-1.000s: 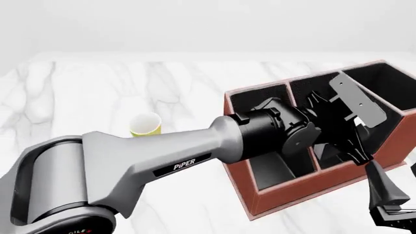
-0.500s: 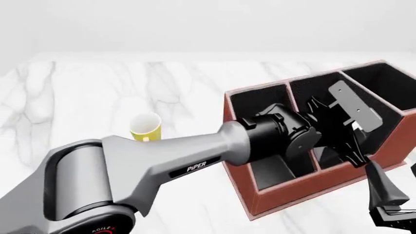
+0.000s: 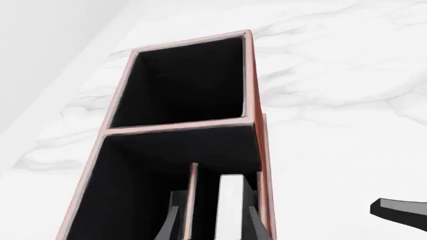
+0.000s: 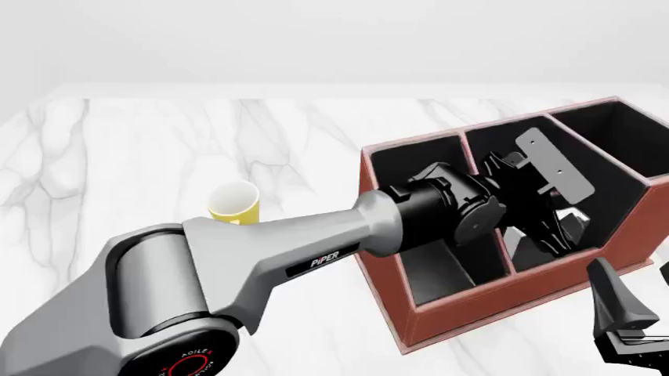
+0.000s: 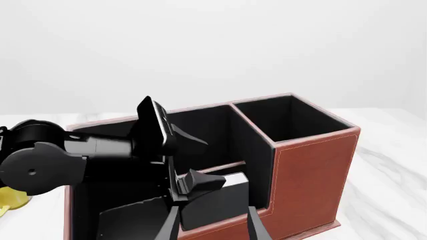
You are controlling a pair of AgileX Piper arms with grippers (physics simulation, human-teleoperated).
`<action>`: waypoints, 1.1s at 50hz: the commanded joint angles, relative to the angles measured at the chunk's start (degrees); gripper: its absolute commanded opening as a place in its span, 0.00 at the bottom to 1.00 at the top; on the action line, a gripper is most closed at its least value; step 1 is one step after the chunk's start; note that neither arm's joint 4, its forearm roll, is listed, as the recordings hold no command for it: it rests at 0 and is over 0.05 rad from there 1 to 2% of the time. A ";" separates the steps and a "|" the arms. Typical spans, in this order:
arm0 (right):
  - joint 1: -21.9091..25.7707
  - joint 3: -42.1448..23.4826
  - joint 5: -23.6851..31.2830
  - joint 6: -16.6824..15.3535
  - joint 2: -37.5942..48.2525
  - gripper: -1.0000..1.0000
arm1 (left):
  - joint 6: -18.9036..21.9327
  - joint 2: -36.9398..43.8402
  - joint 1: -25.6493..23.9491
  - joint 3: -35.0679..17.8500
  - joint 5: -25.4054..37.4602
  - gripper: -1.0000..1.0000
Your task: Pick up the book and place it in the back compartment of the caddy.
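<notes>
The red-brown caddy [image 4: 471, 312] stands at the right of the table. The black book [image 5: 227, 192], white page edge up, stands in the small low-walled cell [image 5: 200, 210]. It also shows in the left wrist view [image 3: 231, 205] and as a white sliver in the front view [image 4: 569, 217]. My left gripper [image 4: 538, 207] hangs over that cell, its jaws spread wider than the book and not closed on it; the right wrist view [image 5: 213, 161] shows this too. My right gripper [image 4: 631, 270] is open and empty, just outside the caddy's near right corner.
A yellow mug [image 4: 232, 204] stands on the marble table [image 4: 157, 149] left of the caddy, behind my left arm [image 4: 313, 251]. The left arm crosses the caddy's near left cell [image 4: 439, 270]. The caddy's tall end cell [image 5: 283, 120] holds nothing.
My left gripper has risen a little out of the small cell and its wrist has turned. The book stays in the cell. The right arm has not moved.
</notes>
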 commanded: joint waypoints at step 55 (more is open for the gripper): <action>0.10 0.01 0.69 -0.50 -0.72 1.00 | 7.58 -47.26 22.55 47.32 -17.68 1.00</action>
